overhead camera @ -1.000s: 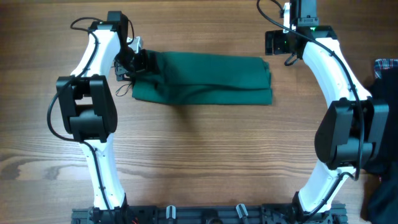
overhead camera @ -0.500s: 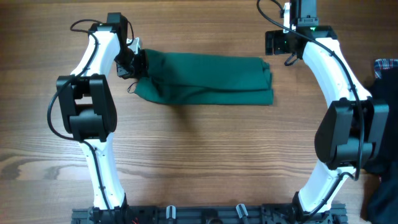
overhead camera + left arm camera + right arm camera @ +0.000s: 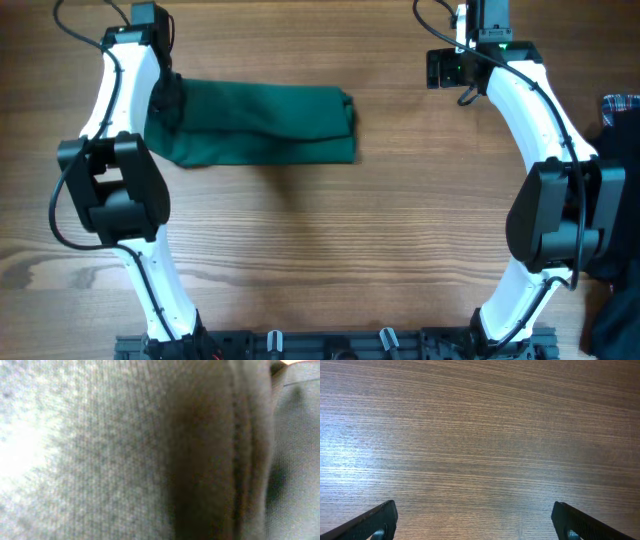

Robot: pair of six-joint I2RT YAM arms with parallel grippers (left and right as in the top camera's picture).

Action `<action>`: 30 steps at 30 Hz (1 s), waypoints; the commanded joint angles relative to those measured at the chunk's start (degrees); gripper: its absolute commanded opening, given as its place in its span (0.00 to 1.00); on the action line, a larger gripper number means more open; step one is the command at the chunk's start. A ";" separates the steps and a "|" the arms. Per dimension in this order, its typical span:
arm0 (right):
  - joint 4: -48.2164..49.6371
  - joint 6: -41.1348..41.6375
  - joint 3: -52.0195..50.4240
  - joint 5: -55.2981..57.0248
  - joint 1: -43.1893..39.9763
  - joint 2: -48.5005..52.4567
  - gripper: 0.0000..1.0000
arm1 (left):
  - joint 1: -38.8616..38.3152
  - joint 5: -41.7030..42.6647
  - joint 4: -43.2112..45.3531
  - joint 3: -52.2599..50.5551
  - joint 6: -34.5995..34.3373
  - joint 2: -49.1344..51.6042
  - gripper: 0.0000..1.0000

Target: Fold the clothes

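Note:
The clothes [image 3: 260, 125], a dark green garment folded into a long band, lie on the wooden table [image 3: 330, 240] at the upper left. My left gripper [image 3: 165, 98] is shut on the garment's left end, where the fabric bunches up around it. In the left wrist view blurred knit cloth [image 3: 125, 450] fills the whole frame and hides the fingers. My right gripper [image 3: 447, 68] hovers at the upper right, well clear of the garment. It stands open [image 3: 480, 525], its two black fingers [image 3: 377, 521] wide apart over bare wood.
A blue-red plaid cloth [image 3: 622, 104] peeks in at the right edge, with dark fabric [image 3: 615, 315] below it at the lower right corner. The arms' bases sit along a rail at the table's front edge [image 3: 330, 345].
My left gripper closed on the garment's left end and dragged the whole garment to the left. The right arm has not moved.

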 commanded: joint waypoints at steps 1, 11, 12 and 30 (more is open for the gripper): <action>-0.02 1.07 0.26 0.76 -0.07 -0.17 1.00 | -0.02 -4.72 1.64 1.25 2.47 -5.01 0.04; 6.05 1.25 0.26 -6.67 -0.07 -0.20 1.00 | -0.04 16.13 2.91 1.22 2.05 -6.10 0.04; 7.10 1.29 0.24 -6.84 -0.07 -0.20 1.00 | -0.04 16.13 2.95 1.22 2.05 -6.10 0.05; 9.09 5.53 -1.05 -31.39 17.59 1.97 0.04 | -0.22 23.61 4.66 1.22 0.50 -6.03 0.04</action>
